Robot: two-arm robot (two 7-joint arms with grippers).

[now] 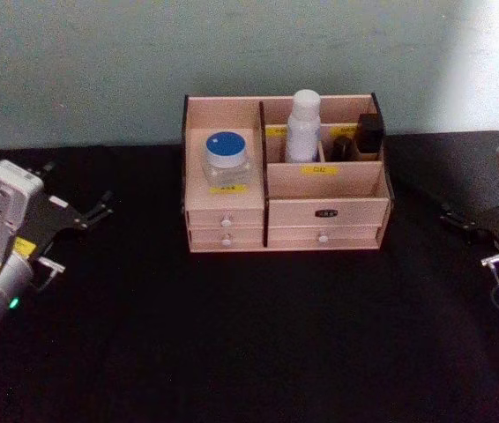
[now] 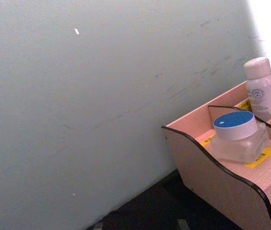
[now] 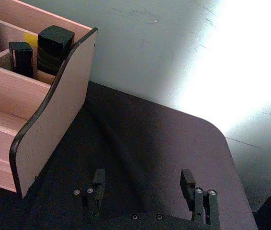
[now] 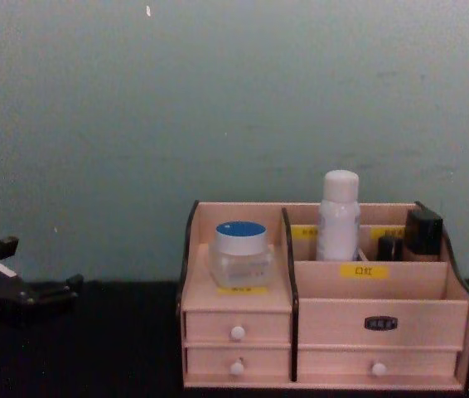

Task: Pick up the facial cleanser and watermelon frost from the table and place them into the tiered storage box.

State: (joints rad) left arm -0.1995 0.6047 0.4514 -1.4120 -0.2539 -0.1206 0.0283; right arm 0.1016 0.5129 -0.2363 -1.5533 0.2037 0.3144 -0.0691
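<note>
A: Grippers? 
B: Left gripper (image 1: 100,211) fingers apart, empty; right gripper (image 3: 145,184) spread too, both beside the tiered storage box (image 1: 324,211). 
A: Items? 
B: Beyond them, watermelon frost (image 1: 226,161) on the box's left shelf, facial cleanser (image 1: 302,126) upright in a rear compartment. Looks done.

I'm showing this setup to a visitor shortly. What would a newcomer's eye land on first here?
First the pale wooden storage box standing at the back of the black table, against the wall. Next the blue-lidded jar on its left shelf, above the small drawers, and the tall white bottle upright in a rear compartment, with small dark containers to its right. The left gripper and right gripper sit open at the table's sides, holding nothing.
</note>
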